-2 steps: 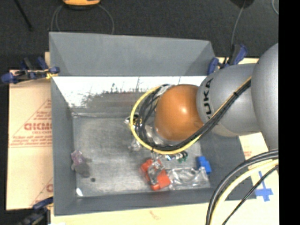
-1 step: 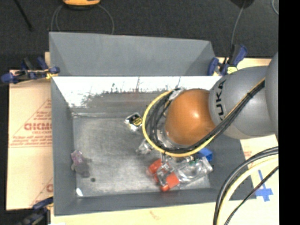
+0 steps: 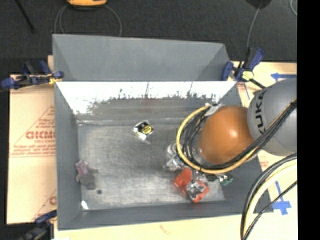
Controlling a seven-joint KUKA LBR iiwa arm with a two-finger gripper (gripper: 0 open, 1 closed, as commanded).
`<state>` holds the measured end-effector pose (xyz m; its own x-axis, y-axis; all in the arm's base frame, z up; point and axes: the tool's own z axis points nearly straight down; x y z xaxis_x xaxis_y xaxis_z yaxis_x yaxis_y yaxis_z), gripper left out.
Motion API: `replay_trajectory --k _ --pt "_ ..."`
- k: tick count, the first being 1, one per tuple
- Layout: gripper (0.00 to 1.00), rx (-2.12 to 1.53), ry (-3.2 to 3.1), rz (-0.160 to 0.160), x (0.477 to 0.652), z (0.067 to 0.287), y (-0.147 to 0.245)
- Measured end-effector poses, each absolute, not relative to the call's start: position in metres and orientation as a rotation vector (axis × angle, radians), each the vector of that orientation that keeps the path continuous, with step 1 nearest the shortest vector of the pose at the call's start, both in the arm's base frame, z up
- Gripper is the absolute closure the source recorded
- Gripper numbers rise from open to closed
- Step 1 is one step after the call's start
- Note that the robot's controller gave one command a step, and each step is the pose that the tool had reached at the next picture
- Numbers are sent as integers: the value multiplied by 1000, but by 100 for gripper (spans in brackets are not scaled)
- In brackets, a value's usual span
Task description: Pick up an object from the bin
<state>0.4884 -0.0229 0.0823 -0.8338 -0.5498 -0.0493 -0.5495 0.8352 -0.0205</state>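
My gripper (image 3: 173, 161) shows as a silvery part at the lower left of the arm's orange cover, low over the bin's right front floor. Just below it lies a red blocky thing (image 3: 189, 184) with grey patches, close to the front wall; whether the two touch is hidden by the cover. A small white, yellow and black thing (image 3: 143, 130) lies on the floor to the gripper's upper left, well apart from it.
A greyish-purple lump (image 3: 84, 170) sits by the left wall and a tiny white scrap (image 3: 84, 204) lies in the front left corner. A small green bit (image 3: 227, 180) peeks out at the right front. The arm, its cover and cables hide the bin's right side.
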Motion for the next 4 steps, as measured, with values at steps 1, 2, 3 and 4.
replay_trajectory --k 1,2,3,4 --pt "0 -1077 2947 17 534 75 -90" --pt "0 -1129 2911 3 488 74 -117" --pt "100 -1122 2910 -4 491 75 -119" --pt "100 -1582 2706 -10 492 231 -147"
